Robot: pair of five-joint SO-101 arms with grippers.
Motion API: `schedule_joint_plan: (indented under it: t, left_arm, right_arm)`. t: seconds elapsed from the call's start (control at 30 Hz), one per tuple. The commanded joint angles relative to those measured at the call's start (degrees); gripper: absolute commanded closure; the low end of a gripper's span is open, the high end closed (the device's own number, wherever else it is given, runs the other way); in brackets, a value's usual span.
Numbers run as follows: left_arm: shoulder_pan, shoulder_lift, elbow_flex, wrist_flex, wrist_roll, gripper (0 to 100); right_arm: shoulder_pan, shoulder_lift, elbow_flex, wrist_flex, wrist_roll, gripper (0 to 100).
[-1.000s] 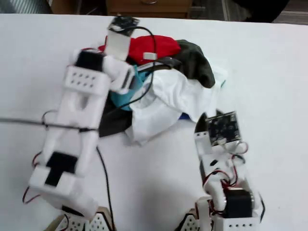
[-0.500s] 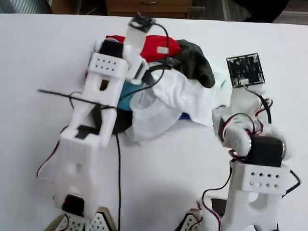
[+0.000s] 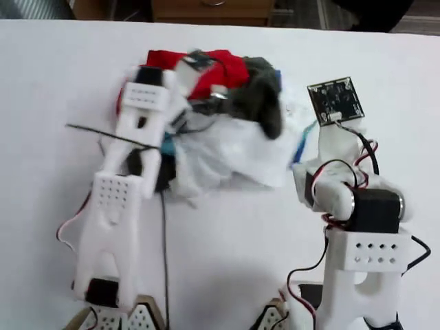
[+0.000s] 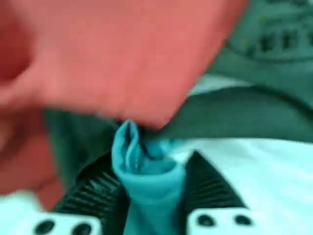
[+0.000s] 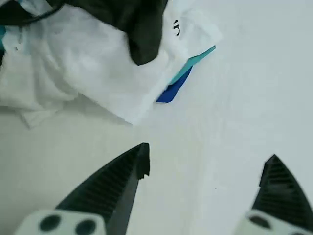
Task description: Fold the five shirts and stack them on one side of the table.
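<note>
The shirts lie in a crumpled heap at the far middle of the table. A red shirt (image 3: 213,65) is on top, beside a dark shirt (image 3: 258,100). A white shirt (image 3: 230,151) spreads in front of them. My left gripper (image 4: 151,164) is shut on a fold of the teal shirt (image 4: 146,171), under the red shirt (image 4: 122,54); its arm (image 3: 141,117) reaches into the heap's left side. My right gripper (image 5: 205,171) stands open over bare table just beside the white shirt (image 5: 83,68), where a blue shirt's edge (image 5: 172,88) peeks out.
The white table (image 3: 385,55) has free room to the left, right and front of the heap. Both arm bases stand at the near edge. A black cable (image 3: 163,240) runs along the left arm onto the table.
My left arm has pushed farther into the heap, and the dark and white shirts have bunched up and shifted left. My right arm moved farther out beside the heap.
</note>
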Motion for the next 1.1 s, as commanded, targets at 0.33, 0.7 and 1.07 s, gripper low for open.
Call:
schedule_joint_plan:
  t: [0.33,0.7,1.07]
  left_arm:
    - [-47.2,-18.8,-26.7,6.4,1.9,97]
    - [-60.8,-21.5,-26.9,6.8,0.6,93]
    - [-43.8,-21.5,-27.0,6.9,0.7,72]
  right_arm:
    - [-0.2,0.6,1.4,-6.6,0.1,67.6]
    - [-0.7,0.6,16.4,-18.6,-0.2,67.5]
    - [-0.5,0.6,16.8,-17.2,0.1,67.4]
